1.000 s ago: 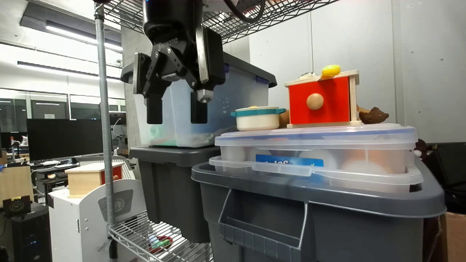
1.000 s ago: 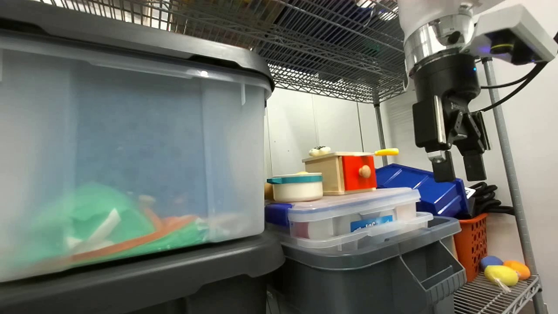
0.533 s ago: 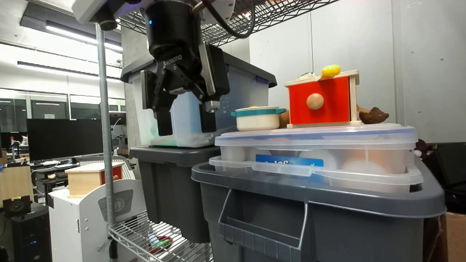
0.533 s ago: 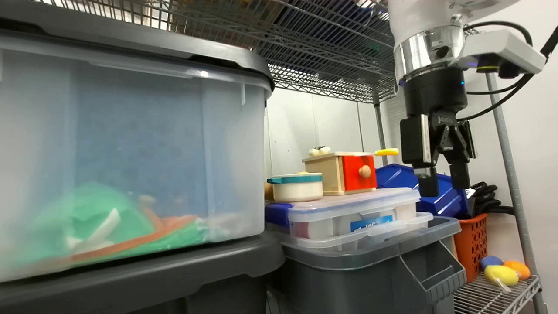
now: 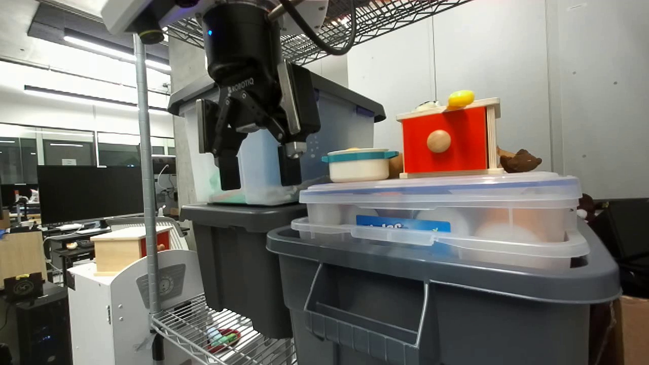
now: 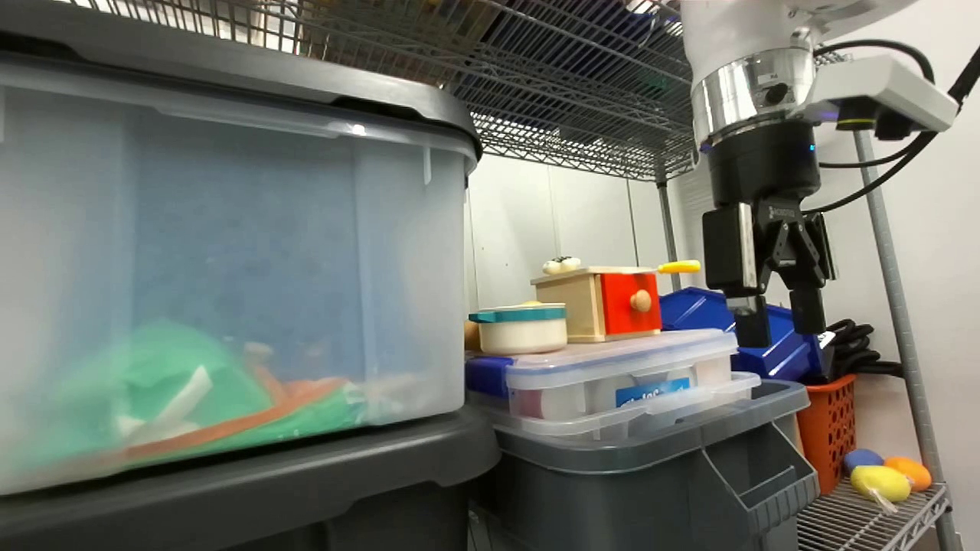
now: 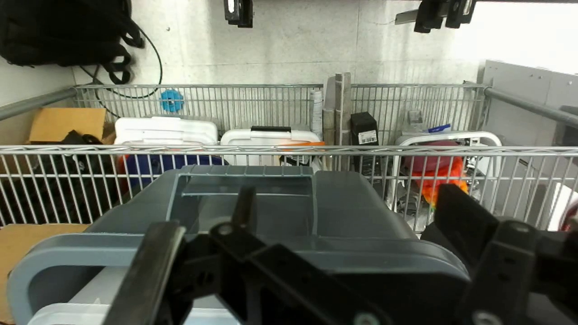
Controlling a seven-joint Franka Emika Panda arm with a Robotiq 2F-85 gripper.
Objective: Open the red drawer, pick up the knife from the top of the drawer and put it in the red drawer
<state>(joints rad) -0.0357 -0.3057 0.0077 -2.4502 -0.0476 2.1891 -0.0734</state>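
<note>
- Gripper (image 5: pixel 260 177) spread wide, its two fingers (image 5: pixel 229 172) well apart with only air between them; it hangs free, well apart from both knife and drawer
- One knife (image 6: pixel 679 266), lying on top of the wooden box (image 6: pixel 566 306), its yellow handle (image 5: pixel 461 99) jutting past the front edge in both exterior views
- One red drawer (image 5: pixel 467 144), pushed into that box, with one round knob (image 5: pixel 438 141) on its front
- One white lump (image 6: pixel 561 265) with dark specks, also on top of the box
- One pot (image 5: pixel 358 168) with a teal rim, standing beside the box
- One clear container (image 5: pixel 507 203) with a lid, bearing the pot and the box, itself sitting at the top of a gray bin (image 5: pixel 512 324)
- One big clear tub (image 6: pixel 245 207) with a dark lid, resting on a dark bin (image 5: pixel 248 268)
- In an exterior view, one orange basket (image 6: pixel 831 428), one blue bin (image 6: pixel 704 314), and three rounded things (image 6: pixel 880 484) on a wire shelf (image 6: pixel 831 528): one blue, one yellow, one orange
- Arm (image 6: pixel 735 34) hanging from the top edge in an exterior view, wrist upright, gripper pointing down, to the right of the red drawer there
</note>
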